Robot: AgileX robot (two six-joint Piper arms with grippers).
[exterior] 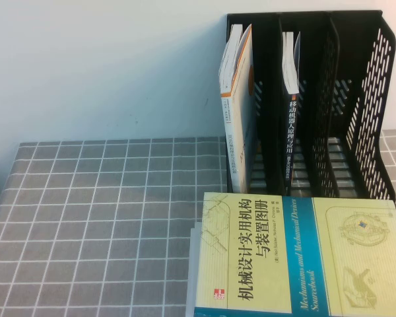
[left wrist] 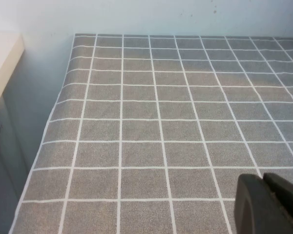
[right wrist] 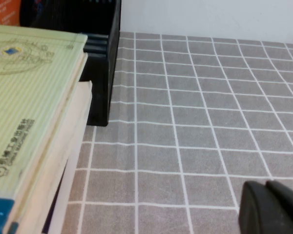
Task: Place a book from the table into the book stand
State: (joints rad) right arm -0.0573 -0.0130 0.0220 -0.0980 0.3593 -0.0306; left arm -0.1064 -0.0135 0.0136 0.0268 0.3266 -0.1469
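Observation:
The book (exterior: 303, 257), thick with a pale yellow-green cover and a blue spine band, lies flat on the table (exterior: 105, 218) at the front right, just in front of the book stand (exterior: 369, 99). The black stand's right slot is empty. Neither arm shows in the high view. In the left wrist view my left gripper (left wrist: 262, 176) hangs shut and empty over bare grid cloth. In the right wrist view my right gripper (right wrist: 265, 183) is shut and empty above the cloth, to the side of the book (right wrist: 29, 97) and the stand's corner (right wrist: 105, 73).
A white-and-orange book (exterior: 236, 112) stands in the stand's left slot and a dark-spined book (exterior: 292, 99) in the middle one. Another pale book (right wrist: 73, 146) lies under the big one. The table's left edge drops off beside a beige ledge (left wrist: 2, 58).

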